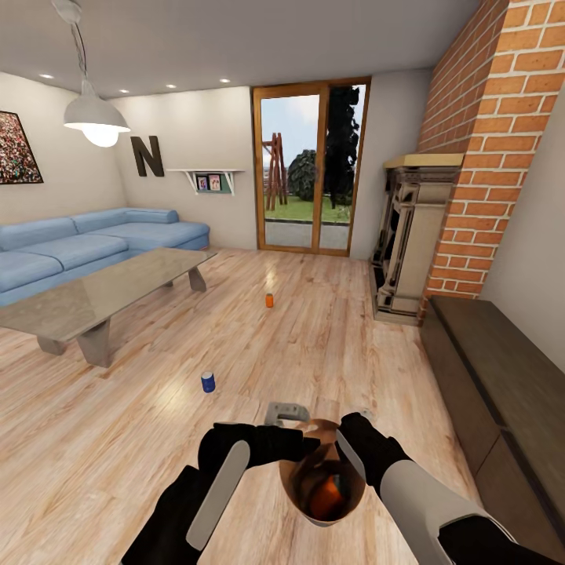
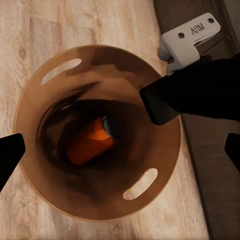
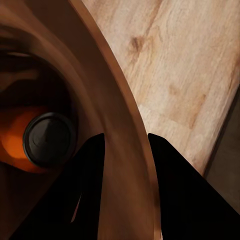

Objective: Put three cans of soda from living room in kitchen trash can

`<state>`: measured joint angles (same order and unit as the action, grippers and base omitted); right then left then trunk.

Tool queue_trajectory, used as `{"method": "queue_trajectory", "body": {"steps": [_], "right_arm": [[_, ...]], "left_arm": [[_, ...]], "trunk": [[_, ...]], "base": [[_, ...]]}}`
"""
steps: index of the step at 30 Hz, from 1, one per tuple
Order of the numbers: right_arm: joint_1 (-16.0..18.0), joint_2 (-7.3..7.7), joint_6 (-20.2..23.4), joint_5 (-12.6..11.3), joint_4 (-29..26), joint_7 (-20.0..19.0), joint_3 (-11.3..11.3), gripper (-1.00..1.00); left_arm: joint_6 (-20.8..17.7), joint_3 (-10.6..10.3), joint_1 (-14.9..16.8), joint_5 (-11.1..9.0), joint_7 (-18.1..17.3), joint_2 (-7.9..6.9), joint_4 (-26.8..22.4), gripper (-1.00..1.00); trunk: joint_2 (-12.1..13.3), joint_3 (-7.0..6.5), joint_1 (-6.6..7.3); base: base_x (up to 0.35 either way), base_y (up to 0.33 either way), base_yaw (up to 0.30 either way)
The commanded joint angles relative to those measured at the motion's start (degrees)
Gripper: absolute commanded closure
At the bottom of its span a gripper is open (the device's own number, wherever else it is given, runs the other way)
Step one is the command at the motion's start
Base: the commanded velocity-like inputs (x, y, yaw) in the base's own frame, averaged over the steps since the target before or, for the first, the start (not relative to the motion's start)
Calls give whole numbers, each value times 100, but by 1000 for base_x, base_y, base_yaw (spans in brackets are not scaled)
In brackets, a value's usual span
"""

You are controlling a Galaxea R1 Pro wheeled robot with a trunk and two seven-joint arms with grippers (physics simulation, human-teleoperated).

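Right claw (image 3: 125, 145) pinches tash can (image 3: 117, 120) rim (reddish can (image 3: 30, 137) half-shadowed inside).

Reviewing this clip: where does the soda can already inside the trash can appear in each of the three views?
Head view: the can lies in the trash can at bottom centre.
Left wrist view: on the brown bottom, mid-frame.
Right wrist view: dark end facing the camera.
Shared landmark: the trash can's rim, pinched by the right gripper.
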<state>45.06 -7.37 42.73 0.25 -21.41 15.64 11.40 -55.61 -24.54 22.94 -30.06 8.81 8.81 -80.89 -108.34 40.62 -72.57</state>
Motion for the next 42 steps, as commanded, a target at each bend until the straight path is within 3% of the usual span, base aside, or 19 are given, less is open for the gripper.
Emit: {"method": "queue_trajectory", "body": {"steps": [1,6,18,21,25,32,39,42], "right_arm": [[2,-1,-7,-16,-3,-26,-6,100],[2,8,-6,-16,-6,-27,-6,100],[2,23,-2,-16,-10,-27,-6,100],[2,24,-2,-16,-10,-29,-6,100],[2,25,-2,-16,-9,-33,-6,100],[2,30,-2,-16,-11,-34,-6,100],[2,29,-2,-16,-10,-35,-6,100],[2,31,-2,-16,-11,-35,-6,100]], "left_arm": [[-17,4,0,-2,3,-1,-18,-100],[-37,18,0,-6,6,-11,-45,-100],[-42,86,3,-1,69,-269,-47,-100],[-40,208,2,4,137,-353,-38,-100],[-51,573,7,17,268,-470,-26,-100],[-39,810,8,25,310,-777,-19,-100],[-30,1066,8,31,358,-886,11,-100],[-3,1118,8,29,551,-899,124,-100]], "trunk": [[0,-1,0],[0,-1,0],[0,-1,0],[0,-1,0],[0,-1,0],[0,-1,0],[0,-1,0],[0,-1,0]], "base": [[0,0,0],[0,0,0],[0,0,0],[0,0,0],[0,0,0],[0,0,0],[0,0,0],[0,0,0]]}}
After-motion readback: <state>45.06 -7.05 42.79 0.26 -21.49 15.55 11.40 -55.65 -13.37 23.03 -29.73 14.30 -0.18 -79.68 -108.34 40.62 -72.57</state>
